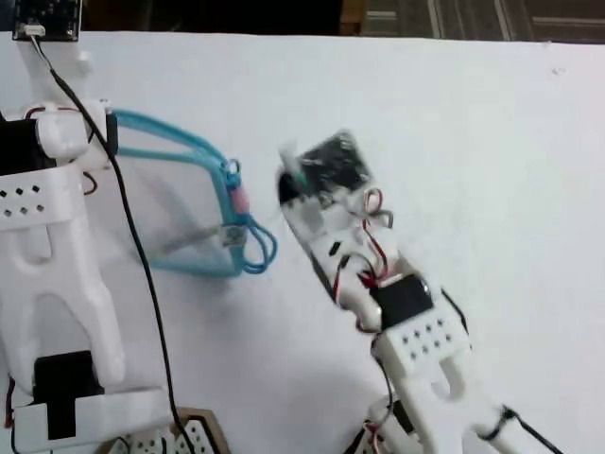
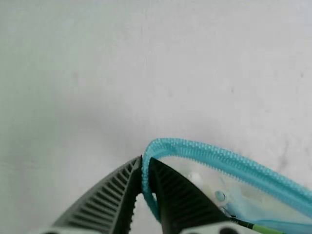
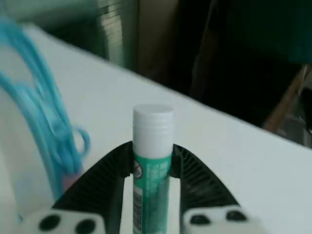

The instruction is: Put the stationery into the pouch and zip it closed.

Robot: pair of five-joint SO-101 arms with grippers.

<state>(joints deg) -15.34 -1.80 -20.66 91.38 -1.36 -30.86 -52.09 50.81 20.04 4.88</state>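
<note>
A clear pouch (image 1: 180,203) with a blue zipper rim lies on the white table (image 1: 473,142), its zipper pull and blue loop (image 1: 248,241) toward the middle. My left gripper (image 1: 107,130) is shut on the pouch's far-left rim; the left wrist view shows the dark jaws (image 2: 145,168) pinching the blue zipper edge (image 2: 214,153). My right gripper (image 1: 304,180) hovers just right of the pouch, shut on a green glue stick (image 1: 290,163). Between the right gripper (image 3: 152,153) jaws the glue stick (image 3: 152,126) stands with its white cap outward, and the pouch's blue rim (image 3: 46,122) is beside it.
Some thin items show faintly inside the pouch (image 2: 243,214). The table stretches bare to the right and toward the back. A black cable (image 1: 132,246) runs down over the left arm. A dark edge (image 1: 284,17) borders the table at the back.
</note>
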